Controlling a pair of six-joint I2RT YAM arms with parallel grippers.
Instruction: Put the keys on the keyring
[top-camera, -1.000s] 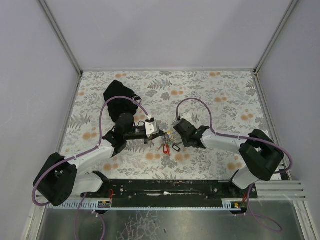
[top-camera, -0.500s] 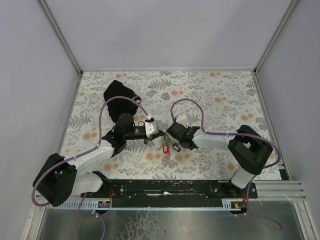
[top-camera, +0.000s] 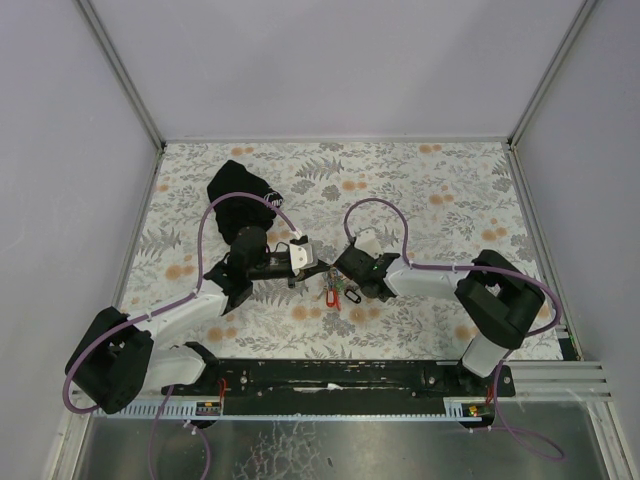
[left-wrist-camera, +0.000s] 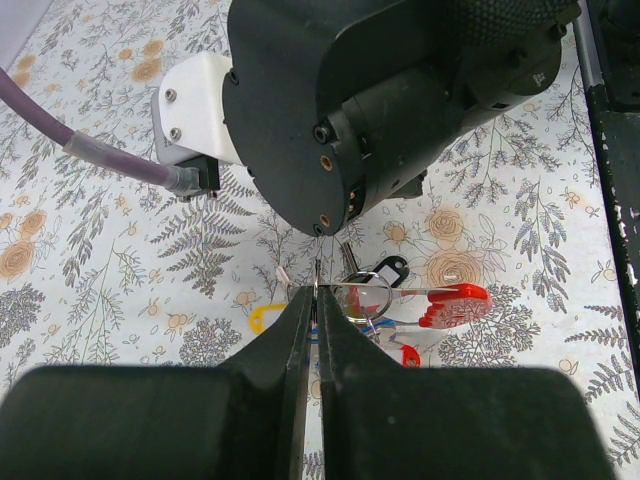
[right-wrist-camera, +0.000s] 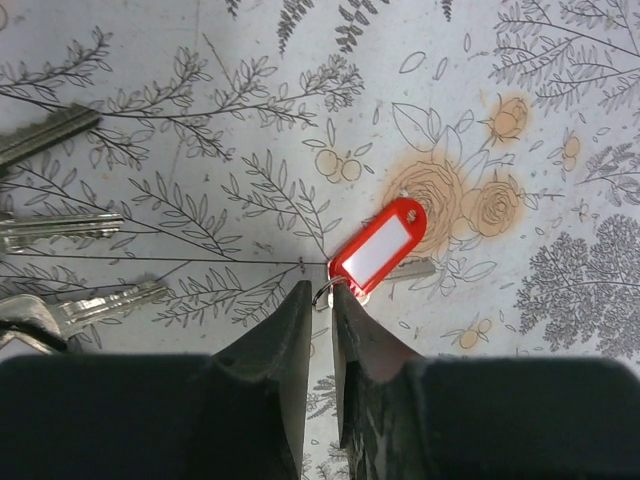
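Closely, left gripper (left-wrist-camera: 316, 302) pinching keyring (left-wrist-camera: 357, 296), right gripper (right-wrist-camera: 320, 296) nipped on ring of red tag (right-wrist-camera: 381, 249) (keys (right-wrist-camera: 60, 229) just beside)

No writing, number or brand can be read anywhere. The red key tag (right-wrist-camera: 380, 250) carries a white paper label window in the right wrist view, and that window is plain white. In the left wrist view the red key tag (left-wrist-camera: 455, 305) shows only its ribbed plastic side, and the black key tag (left-wrist-camera: 388, 270) just beside it has a small white window, too small to tell any letters. In the top view, well apart from the red key tag (top-camera: 333, 296) toward the far left of the worktop (top-camera: 450, 190), the black pouch (top-camera: 238, 195) bears a white mark (top-camera: 272, 200) that is too small to make out.
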